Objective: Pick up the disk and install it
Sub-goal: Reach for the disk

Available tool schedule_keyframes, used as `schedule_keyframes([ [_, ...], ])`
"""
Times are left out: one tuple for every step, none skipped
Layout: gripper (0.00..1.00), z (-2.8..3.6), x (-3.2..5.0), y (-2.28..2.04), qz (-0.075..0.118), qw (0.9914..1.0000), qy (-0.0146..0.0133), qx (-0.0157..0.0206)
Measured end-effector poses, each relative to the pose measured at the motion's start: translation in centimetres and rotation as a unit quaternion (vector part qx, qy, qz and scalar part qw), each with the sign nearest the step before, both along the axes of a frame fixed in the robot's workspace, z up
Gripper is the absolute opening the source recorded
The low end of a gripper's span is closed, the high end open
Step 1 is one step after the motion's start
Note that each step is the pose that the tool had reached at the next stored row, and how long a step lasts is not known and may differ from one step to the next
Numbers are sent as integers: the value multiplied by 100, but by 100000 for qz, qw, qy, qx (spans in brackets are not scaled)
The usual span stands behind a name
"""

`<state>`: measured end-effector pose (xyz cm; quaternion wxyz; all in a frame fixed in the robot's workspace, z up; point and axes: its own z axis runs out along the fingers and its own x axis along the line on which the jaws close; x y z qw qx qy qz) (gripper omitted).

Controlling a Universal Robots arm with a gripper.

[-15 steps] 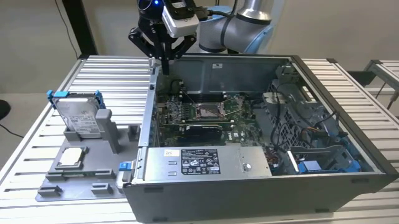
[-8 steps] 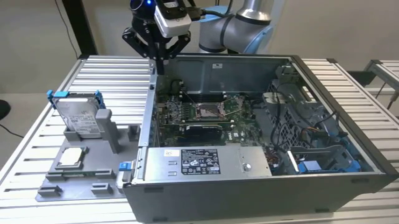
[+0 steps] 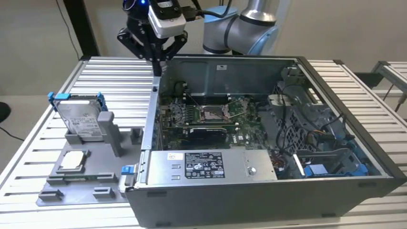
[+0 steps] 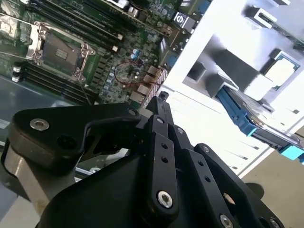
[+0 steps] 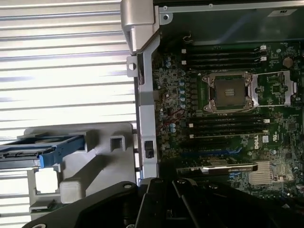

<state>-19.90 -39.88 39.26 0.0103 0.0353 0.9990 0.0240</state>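
Observation:
The disk, a silver-grey drive with a white label in a blue carrier, stands on edge in a grey holder on the table, at the exterior view's left of the open computer case. Both wrist views catch its blue carrier edge. My gripper hangs above the case's far corner on the holder's side, well beyond the disk. Its black fingers meet at a point, shut with nothing between them.
Inside the case lie the green motherboard with its CPU socket, a grey power supply box and blue drive bay parts. A small square silver chip rests on the grey holder base. The slatted table extends around.

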Motion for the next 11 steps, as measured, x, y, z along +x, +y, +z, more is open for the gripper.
schedule_keyframes([
  [0,0,-20,0,0,100000,-2,2],
  [0,0,-40,0,-1,100000,1,0],
  [0,0,-64,0,-2,100000,1,-3],
  [0,0,-88,0,-2,100000,0,0],
  [0,0,-107,1,0,100000,-2,-1],
  [0,0,-127,3,3,100000,-2,1],
  [0,0,-146,7,4,100000,-4,4],
  [0,0,-167,12,6,100000,-2,0],
  [0,0,-182,19,3,100000,-2,0],
  [0,0,-200,28,6,100000,-1,3],
  [0,0,-218,38,2,100000,-2,2],
])
